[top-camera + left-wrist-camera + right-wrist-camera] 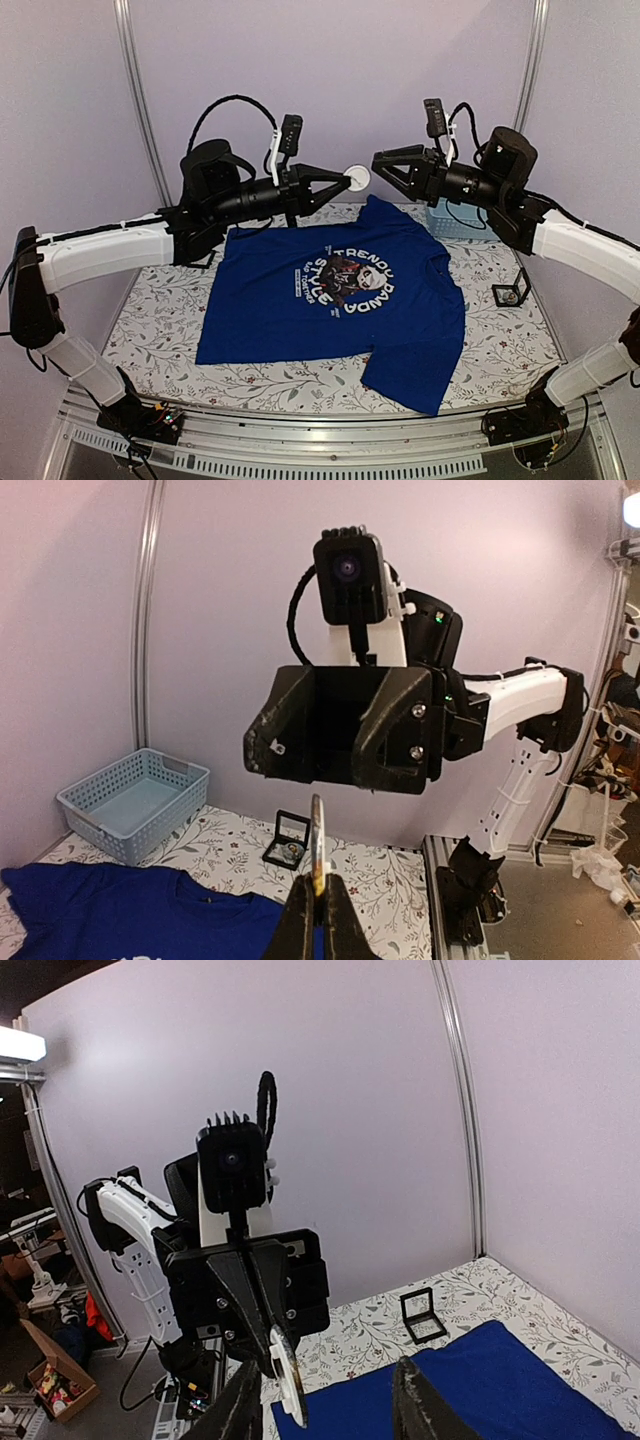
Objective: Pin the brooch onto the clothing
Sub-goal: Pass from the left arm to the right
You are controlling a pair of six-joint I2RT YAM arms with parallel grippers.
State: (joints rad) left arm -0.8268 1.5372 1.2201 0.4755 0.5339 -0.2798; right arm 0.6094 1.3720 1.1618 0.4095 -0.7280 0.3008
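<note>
The brooch point(357, 178) is showing only as a plain white disc from above and as a thin edge in the left wrist view, so its face and pin are hard to make out. The left pincer point(346, 180) is pinching it, hovering above the far edge of the T-shirt point(330, 290). The right pincer point(381, 164) is facing it there, fingers spread, holding nothing. The royal-blue T-shirt is lying flat on the floral surface point(160, 330), its round panda print ringed by white lettering facing up. One light-blue basket point(455, 222) is sitting beyond the shirt's far right corner, partly hidden by the right arm. One small black frame point(512, 292) is standing right of the shirt.
</note>
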